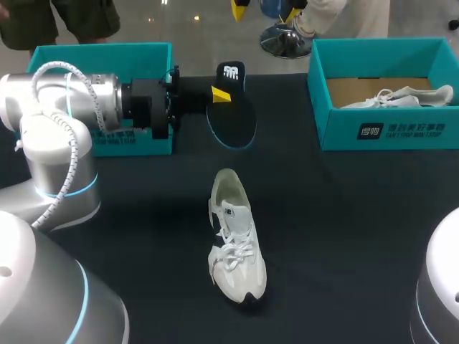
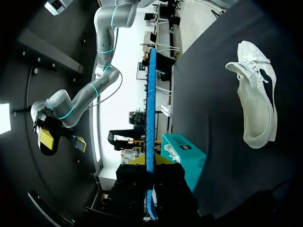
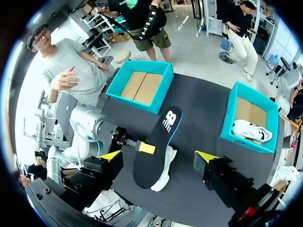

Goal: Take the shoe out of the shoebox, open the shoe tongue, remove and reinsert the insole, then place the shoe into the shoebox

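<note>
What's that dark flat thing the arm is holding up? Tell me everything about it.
It's the insole: a thin foot-shaped pad, black on its face, with a white logo at the heel and a blue edge. The left gripper pinches it by one side, holding it up over the table, beyond the white shoe. Nothing else touches it.

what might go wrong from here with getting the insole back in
The left tool pinches the insole towards one end, so the long free part may flex or slip on the way down. The shoe sits loose on the table with nothing holding it; pushing the insole in may just shove or tip it.
</note>
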You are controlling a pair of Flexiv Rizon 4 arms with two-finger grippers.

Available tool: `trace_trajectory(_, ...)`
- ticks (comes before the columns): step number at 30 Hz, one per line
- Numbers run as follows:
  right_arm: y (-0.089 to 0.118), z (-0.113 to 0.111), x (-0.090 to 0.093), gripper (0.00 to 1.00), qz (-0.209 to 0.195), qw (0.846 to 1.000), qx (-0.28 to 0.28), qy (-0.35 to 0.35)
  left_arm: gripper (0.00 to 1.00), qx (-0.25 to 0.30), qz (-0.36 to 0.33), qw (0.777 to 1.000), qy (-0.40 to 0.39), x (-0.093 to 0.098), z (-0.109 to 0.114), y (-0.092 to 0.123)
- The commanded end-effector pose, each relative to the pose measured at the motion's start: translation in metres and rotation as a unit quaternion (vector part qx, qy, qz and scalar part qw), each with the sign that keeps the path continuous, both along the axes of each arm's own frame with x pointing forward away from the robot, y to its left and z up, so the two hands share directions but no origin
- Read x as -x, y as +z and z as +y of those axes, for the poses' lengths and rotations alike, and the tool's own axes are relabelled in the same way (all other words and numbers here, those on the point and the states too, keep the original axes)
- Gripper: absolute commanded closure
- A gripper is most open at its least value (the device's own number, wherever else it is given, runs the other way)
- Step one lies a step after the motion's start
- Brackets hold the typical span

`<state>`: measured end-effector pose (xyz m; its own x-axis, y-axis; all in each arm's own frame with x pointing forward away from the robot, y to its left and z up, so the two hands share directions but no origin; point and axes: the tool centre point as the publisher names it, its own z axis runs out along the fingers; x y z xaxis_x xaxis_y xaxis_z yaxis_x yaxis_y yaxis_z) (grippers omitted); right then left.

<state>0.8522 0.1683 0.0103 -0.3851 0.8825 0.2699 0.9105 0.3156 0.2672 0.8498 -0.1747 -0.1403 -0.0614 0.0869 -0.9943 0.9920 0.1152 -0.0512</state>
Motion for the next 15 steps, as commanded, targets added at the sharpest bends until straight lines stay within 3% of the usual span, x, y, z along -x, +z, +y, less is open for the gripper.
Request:
trace_trajectory(1,-0.0001,0.0004,-0.0006,0.00,0.000,1.000,0.001,0.000,1.00,-0.002,0.000,1.000,0.000,0.0001,0.0001,0.0005)
trace_trajectory(10,-0.0001,0.0004,-0.0006,0.00,0.000,1.000,0.001,0.000,1.00,-0.002,0.000,1.000,0.000,0.0001,0.0001,0.0005)
trace_trajectory(15,-0.0001,0.0004,-0.0006,0.00,0.000,1.000,0.001,0.000,1.00,-0.004,0.054,0.998,-0.016,0.0068,0.0014,0.0021)
